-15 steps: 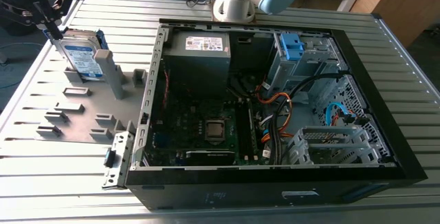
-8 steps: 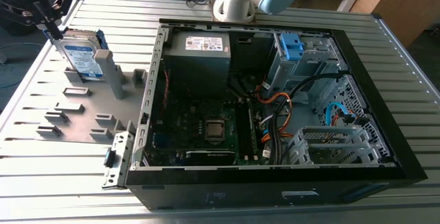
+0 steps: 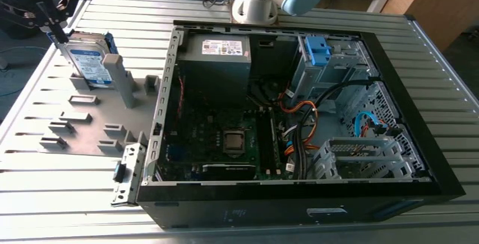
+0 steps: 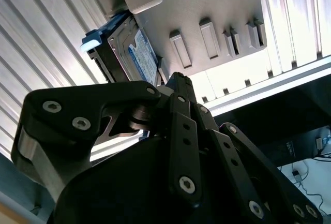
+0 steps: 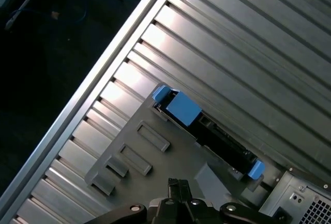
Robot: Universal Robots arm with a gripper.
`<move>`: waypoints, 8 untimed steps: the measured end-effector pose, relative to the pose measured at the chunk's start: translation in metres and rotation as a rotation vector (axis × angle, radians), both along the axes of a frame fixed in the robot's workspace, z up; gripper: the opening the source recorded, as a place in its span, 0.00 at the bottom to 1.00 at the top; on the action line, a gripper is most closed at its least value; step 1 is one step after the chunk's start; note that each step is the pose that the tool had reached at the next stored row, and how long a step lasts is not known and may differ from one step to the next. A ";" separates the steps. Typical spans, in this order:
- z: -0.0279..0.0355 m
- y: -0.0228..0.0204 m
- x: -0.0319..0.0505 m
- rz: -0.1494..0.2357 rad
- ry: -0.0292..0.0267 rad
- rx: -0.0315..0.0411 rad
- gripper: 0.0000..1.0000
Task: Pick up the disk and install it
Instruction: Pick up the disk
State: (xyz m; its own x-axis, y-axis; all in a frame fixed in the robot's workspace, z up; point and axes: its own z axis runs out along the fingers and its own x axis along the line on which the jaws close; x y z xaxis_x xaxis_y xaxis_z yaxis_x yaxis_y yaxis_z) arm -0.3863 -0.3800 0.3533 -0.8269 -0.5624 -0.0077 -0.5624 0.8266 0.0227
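hand (image 3: 54,32) close over upright disk (image 3: 87,60) in grey holder (image 3: 78,138)

Table (image 3: 60,182): ribbed aluminium slats, running 9 to 3 o'clock in exterior view. Grey fixture plate (image 3: 82,137) flat on slats at 9 o'clock, raised blocks and upright posts on top. Open desktop computer case (image 3: 299,210) on its side from centre to 3 o'clock, just beside plate. Robot arm base (image 3: 254,8) at 12 o'clock edge, behind case.
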 end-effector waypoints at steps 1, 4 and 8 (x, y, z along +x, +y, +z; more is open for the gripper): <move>0.0000 0.0000 0.0000 0.002 0.0000 -0.0001 0.11; 0.0000 0.0000 0.0000 0.009 0.0000 -0.0002 0.11; 0.0000 0.0000 0.0000 0.017 0.0000 -0.0003 0.11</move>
